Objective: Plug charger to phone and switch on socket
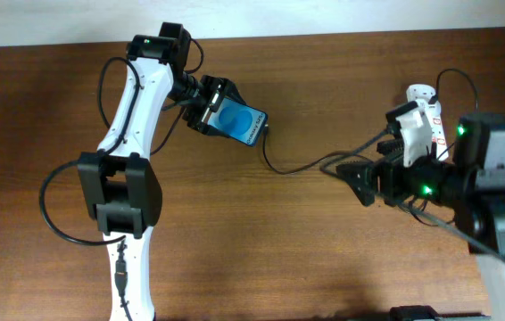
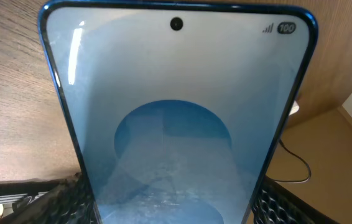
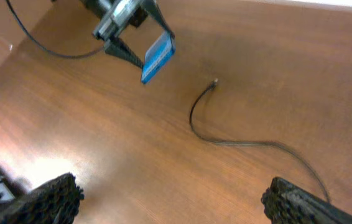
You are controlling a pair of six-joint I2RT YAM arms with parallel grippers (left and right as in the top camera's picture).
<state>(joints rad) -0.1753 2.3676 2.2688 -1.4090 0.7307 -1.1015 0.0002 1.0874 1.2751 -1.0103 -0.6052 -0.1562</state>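
Note:
My left gripper is shut on the phone, a slim handset with a blue screen, held tilted above the table at the back left. In the left wrist view the phone fills the frame between my fingers. The charger, a thin black cable, curves across the table; its connector tip lies just right of the phone's bottom edge, apart from it. In the right wrist view the phone and cable show ahead. My right gripper is open and empty, left of the white socket.
The socket is partly hidden by my right arm. The table's far edge runs along the back. My left arm's base stands at the left. Bare wood lies between the two arms.

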